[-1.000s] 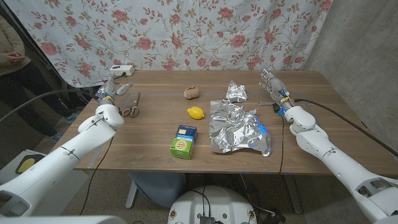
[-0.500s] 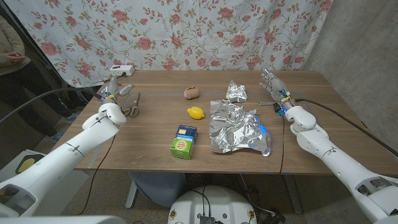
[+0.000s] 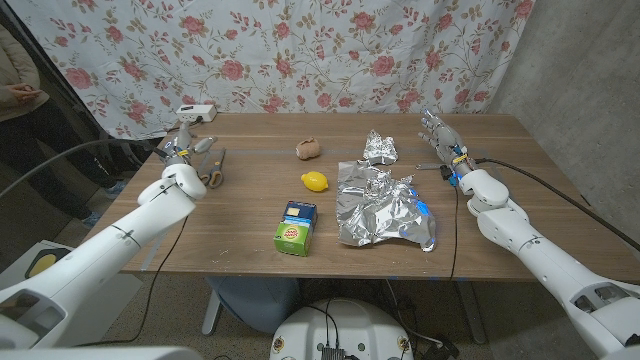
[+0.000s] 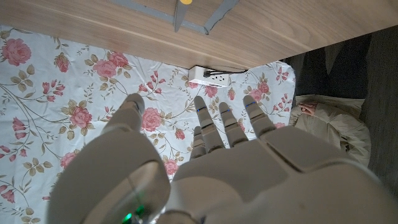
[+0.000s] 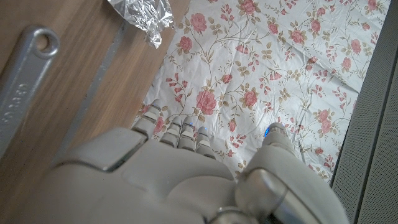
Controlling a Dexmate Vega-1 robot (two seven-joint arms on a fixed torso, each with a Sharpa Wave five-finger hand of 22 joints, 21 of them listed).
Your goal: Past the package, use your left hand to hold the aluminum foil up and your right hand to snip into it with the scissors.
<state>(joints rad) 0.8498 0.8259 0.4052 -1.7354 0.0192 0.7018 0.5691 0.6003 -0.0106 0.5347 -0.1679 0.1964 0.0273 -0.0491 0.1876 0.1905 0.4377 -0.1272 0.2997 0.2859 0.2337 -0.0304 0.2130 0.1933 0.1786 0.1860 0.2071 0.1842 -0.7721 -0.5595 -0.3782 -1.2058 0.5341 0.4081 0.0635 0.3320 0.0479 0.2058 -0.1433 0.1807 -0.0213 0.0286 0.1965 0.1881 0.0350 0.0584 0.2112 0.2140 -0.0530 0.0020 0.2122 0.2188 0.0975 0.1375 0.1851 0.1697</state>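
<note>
A large crinkled sheet of aluminum foil lies on the table right of centre, with a smaller crumpled foil piece beyond it, also seen from the right wrist. The green and blue package stands near the front edge. Orange-handled scissors lie at the far left; their blades show in the left wrist view. My left hand stands beside the scissors, fingers apart, holding nothing. My right hand is raised at the far right of the foil, fingers apart and empty.
A yellow lemon and a brown lump lie between scissors and foil. A white power strip sits at the far left edge. A metal wrench lies by my right hand. A person stands at the left.
My left hand has edged slightly farther along the table beside the scissors. The right hand and the objects have not moved.
</note>
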